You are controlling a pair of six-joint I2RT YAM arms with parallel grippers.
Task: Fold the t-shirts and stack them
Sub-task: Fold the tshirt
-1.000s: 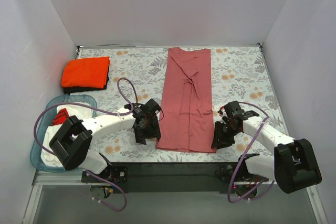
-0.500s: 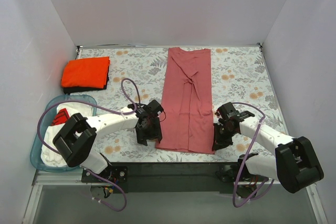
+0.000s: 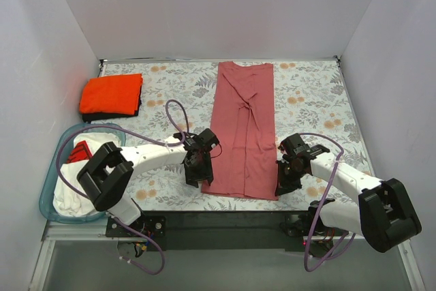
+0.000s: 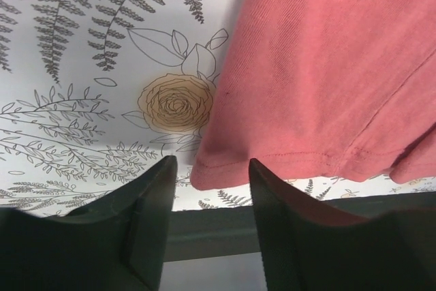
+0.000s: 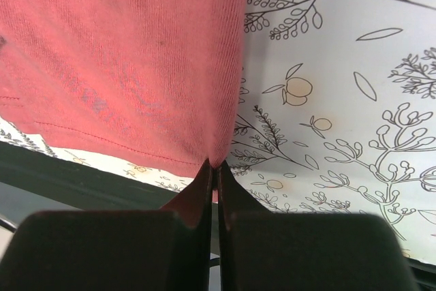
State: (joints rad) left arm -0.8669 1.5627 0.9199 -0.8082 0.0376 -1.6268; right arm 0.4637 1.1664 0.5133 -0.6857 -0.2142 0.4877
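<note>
**Rose-red t-shirt, near hem, both arms at its corners**

Item: rose-red t-shirt; it is lying on the floral-print worktop, folded lengthwise into a long narrow strip; the collar end is pointing to the far wall and the hem is lying along the near edge, between the two arms.

Item: left gripper; it is sitting low at the near-left corner of the hem; in the left wrist view its fingers are standing spread, with the corner of the cloth lying in the gap between them and not clamped.

Item: right gripper; it is sitting at the near-right corner of the hem; in the right wrist view the fingers are pressed together and pinching the edge of the rose-red cloth, which is puckering up into the tips.

Item: orange t-shirt; it is lying folded at the far-left of the worktop, well apart from the rose-red one; it is resting on top of the black t-shirt, of which only a dark edge is showing.

Item: pale blue tub; it is standing at the left edge, near the left arm's base; it is holding white cloth and a small red piece.
</note>
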